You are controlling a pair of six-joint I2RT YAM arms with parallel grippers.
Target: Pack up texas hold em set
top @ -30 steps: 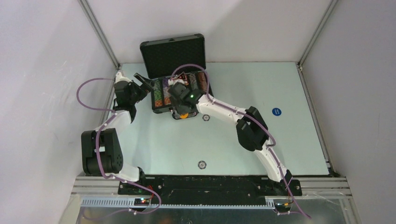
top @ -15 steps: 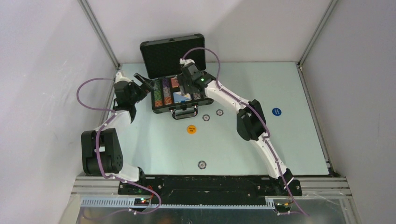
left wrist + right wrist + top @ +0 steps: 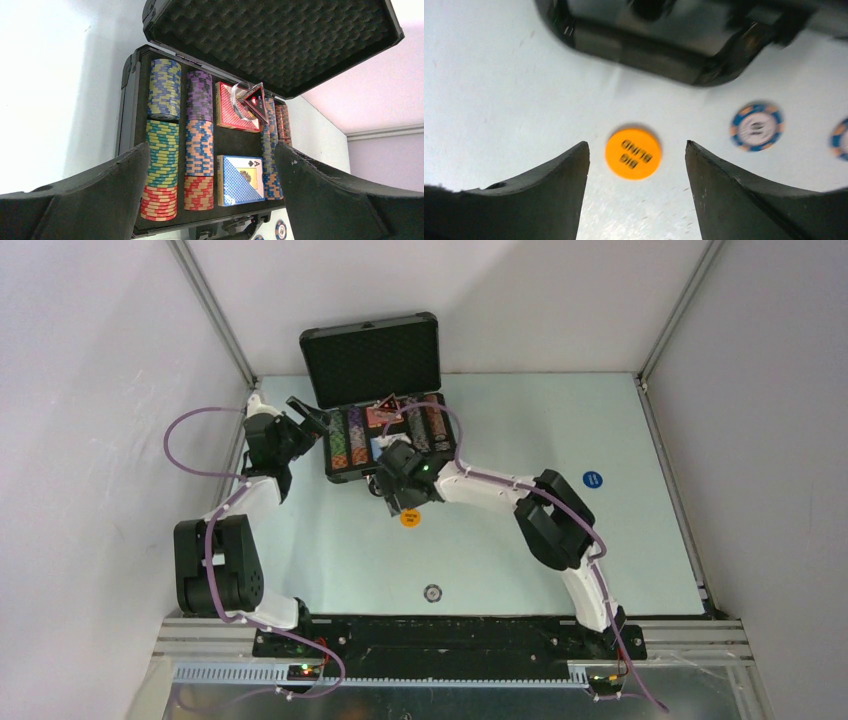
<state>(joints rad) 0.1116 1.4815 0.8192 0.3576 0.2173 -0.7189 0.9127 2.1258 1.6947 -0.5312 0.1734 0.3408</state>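
Observation:
The black briefcase (image 3: 342,352) stands open at the table's back, foam lid up. Inside it are rows of multicoloured chips (image 3: 163,165), a red-patterned deck (image 3: 229,111), a blue deck (image 3: 242,181) and a dark triangular marker (image 3: 256,99). My left gripper (image 3: 211,150) is open at the case's left side, holding nothing. My right gripper (image 3: 636,148) is open just in front of the case handle (image 3: 644,50), hovering over the orange "BIG BLIND" button (image 3: 633,153), which lies flat on the table between the fingers and apart from them.
Two blue-rimmed chips (image 3: 756,126) lie on the table right of the orange button. Another chip (image 3: 432,592) lies nearer the arm bases. A blue disc (image 3: 592,479) sits at the right. Walls close in the table on the left, back and right.
My right arm swung from the case's front up over the case, then came back down in front of it over the orange button, its jaws widening. The left arm has not moved.

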